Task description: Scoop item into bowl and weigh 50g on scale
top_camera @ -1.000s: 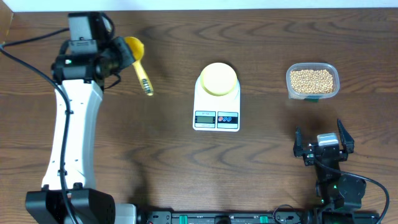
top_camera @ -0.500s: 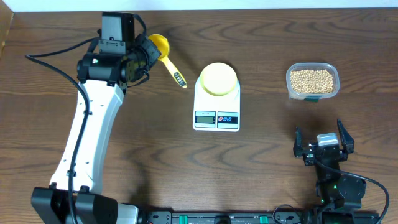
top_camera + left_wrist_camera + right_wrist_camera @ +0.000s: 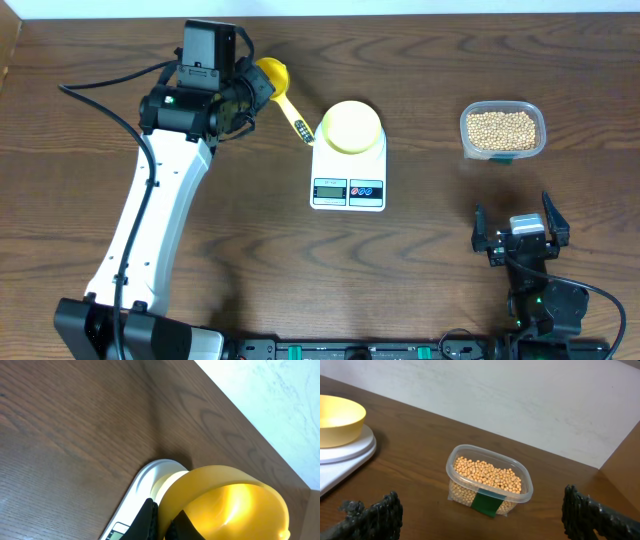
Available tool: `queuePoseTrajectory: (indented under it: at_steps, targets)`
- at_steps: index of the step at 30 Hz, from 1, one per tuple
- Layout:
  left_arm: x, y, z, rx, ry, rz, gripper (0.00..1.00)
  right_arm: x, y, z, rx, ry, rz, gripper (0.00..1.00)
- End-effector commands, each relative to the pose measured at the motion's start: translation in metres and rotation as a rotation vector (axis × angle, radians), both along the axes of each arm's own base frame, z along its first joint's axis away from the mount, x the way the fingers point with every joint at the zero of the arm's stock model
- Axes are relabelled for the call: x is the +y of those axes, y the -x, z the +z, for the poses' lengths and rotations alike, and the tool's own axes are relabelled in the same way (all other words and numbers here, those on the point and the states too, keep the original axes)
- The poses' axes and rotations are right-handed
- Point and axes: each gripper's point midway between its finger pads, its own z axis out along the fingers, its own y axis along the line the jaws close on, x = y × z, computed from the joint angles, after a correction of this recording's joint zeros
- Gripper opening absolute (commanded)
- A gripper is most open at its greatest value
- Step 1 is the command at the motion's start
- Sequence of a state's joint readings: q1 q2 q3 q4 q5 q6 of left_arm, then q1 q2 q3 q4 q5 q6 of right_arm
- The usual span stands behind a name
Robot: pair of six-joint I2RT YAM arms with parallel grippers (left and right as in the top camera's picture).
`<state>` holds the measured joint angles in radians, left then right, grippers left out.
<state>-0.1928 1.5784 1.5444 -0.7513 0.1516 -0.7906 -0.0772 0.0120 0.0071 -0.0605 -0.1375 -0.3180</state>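
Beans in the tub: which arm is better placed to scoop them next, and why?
Left: the left gripper grips the yellow scoop. The right gripper, though nearer the tub, is open and empty.

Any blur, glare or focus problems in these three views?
Overhead: evenly lit and sharp, but the display on the white kitchen scale is too small to read. Left wrist: the yellow long-handled scoop sits close to the lens, soft-edged, with a bright glow inside. Right wrist: the clear rectangular plastic tub is crisp; the right gripper's fingers are dark and blurred.

Yellow bowl (image 3: 351, 126), scoop (image 3: 272, 74); white scale (image 3: 348, 166); tan beans (image 3: 501, 127); label (image 3: 485, 503) likely green.
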Motion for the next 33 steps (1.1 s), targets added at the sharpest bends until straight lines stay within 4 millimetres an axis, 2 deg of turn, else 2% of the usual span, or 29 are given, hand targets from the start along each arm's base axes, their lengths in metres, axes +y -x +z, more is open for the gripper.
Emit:
queuePoseTrajectory:
  at_steps: [1,11,17,27,33]
  targets:
    - [-0.007,0.002,0.006,-0.008,0.024,0.011,0.08,0.002,0.000,0.000,0.001,-0.014,0.006,0.99]
    - [-0.031,0.010,0.005,0.055,0.161,0.125,0.08,0.002,0.000,0.000,0.001,-0.014,0.006,0.99]
    - [-0.056,0.020,0.005,0.101,0.252,0.181,0.08,0.002,0.000,0.000,0.001,-0.014,0.006,0.99]
    - [-0.108,0.047,0.002,0.129,0.235,0.059,0.08,0.001,0.000,0.000,-0.001,0.001,0.006,0.99]
    - [-0.116,0.049,0.003,0.095,0.196,0.056,0.08,0.010,0.001,0.001,-0.003,-0.021,0.057,0.99]
